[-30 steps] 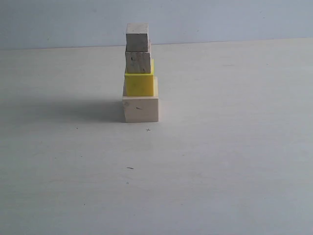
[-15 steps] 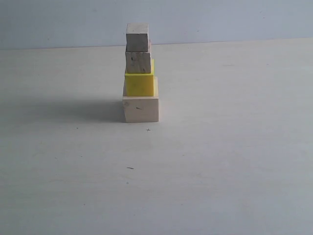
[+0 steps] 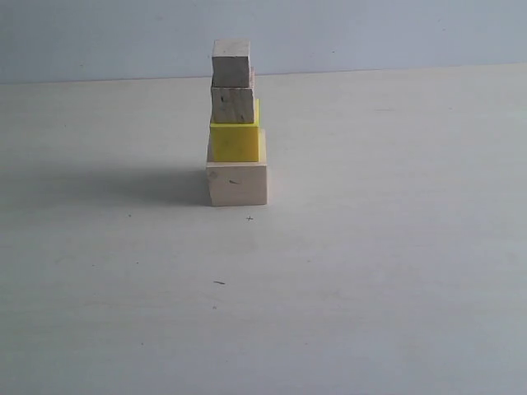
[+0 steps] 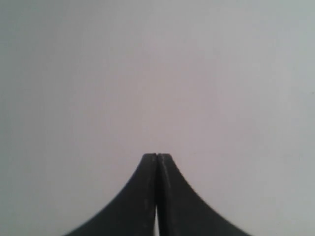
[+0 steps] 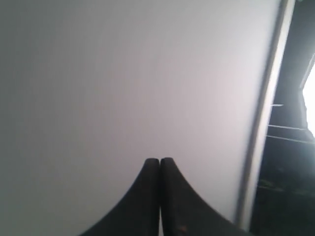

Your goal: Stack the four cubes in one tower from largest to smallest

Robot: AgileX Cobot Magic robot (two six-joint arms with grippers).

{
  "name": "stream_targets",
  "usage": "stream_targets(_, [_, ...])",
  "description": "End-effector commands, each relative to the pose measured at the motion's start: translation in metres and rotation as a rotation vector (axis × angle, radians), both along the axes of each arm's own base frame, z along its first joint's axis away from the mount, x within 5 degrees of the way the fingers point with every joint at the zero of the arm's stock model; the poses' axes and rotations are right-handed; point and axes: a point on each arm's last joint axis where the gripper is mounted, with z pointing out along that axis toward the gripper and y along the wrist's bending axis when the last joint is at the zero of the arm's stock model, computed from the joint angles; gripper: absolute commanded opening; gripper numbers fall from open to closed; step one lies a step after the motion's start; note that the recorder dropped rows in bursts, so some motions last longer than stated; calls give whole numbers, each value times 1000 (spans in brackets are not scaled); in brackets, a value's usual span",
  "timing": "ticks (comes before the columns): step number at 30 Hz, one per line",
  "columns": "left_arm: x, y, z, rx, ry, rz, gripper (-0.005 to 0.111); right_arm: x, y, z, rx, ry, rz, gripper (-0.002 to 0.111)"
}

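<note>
In the exterior view the four cubes stand as one tower on the white table (image 3: 370,247), left of centre. The largest pale wood cube (image 3: 237,183) is at the bottom, the yellow cube (image 3: 235,142) rests on it, the medium grainy wood cube (image 3: 232,104) comes above that, and the smallest pale cube (image 3: 231,63) is on top. Neither arm shows in that view. My left gripper (image 4: 157,155) is shut and empty over bare table. My right gripper (image 5: 160,160) is shut and empty too. No cube appears in either wrist view.
The right wrist view shows a pale wall's edge (image 5: 261,132) with dark space beyond it. A pale wall (image 3: 370,33) rises behind the table in the exterior view. A few small dark specks (image 3: 219,282) lie on the tabletop in front of the tower.
</note>
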Motion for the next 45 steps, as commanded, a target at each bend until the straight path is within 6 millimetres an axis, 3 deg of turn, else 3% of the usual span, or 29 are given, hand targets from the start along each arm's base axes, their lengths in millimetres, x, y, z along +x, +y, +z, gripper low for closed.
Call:
stream_targets(1, [-15, -2, 3, -10, -42, -15, 0, -1, 14, 0, 109, -49, 235, 0])
stream_targets(8, [-41, -5, 8, 4, -120, -30, 0, 9, 44, 4, 23, -283, 523, 0])
stream_targets(16, [-58, -10, 9, 30, -152, -65, 0, 59, 70, -25, -70, -223, 618, 0])
stream_targets(21, [-58, -10, 8, 64, -146, -54, 0, 73, 77, -33, -91, -209, 652, 0])
stream_targets(38, [-102, -17, 7, 140, -252, -71, 0, -6, 68, -29, -446, -474, 539, 0])
stream_targets(45, [-106, -21, 5, 126, -243, -107, 0, -43, 58, -35, -441, -579, 517, 0])
